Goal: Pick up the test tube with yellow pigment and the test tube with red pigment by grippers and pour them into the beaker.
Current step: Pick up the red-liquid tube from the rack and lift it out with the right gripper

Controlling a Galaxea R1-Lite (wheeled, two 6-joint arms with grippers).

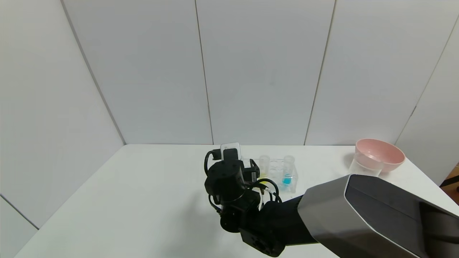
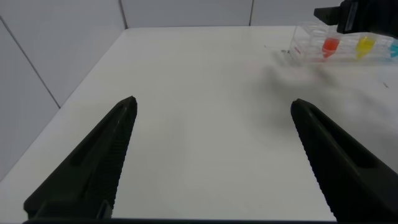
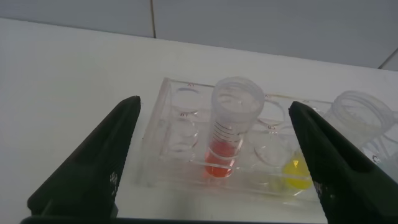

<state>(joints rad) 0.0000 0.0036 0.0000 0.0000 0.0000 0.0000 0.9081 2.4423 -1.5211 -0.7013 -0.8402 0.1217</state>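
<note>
The test tube with red pigment (image 3: 229, 127) stands upright in a clear rack (image 3: 163, 155) near the middle of the table, and the test tube with yellow pigment (image 3: 348, 134) stands upright in the same rack, just to its right. A third tube with blue liquid (image 1: 288, 170) sits at the rack's right end. The right gripper (image 3: 217, 165) hangs on the near side of the rack with its two black fingers spread wide, one on either side of the red tube and touching neither tube nor rack. From the head view the right arm's wrist hides the red tube, so its seat in the rack I judge from the wrist camera alone.

The beaker (image 1: 364, 167) stands well off to the right by the far right corner, touching a pink bowl (image 1: 379, 154) that seems to lean on it.

The left gripper (image 2: 211, 155) hovers well above the left part of the table, fingers wide apart and holding nothing.

The white table (image 1: 143, 200) is matte and plain, with broad open room on its left half and along its near edge. Pale panelled walls (image 1: 251, 71) close in at the far edge and the left side.
</note>
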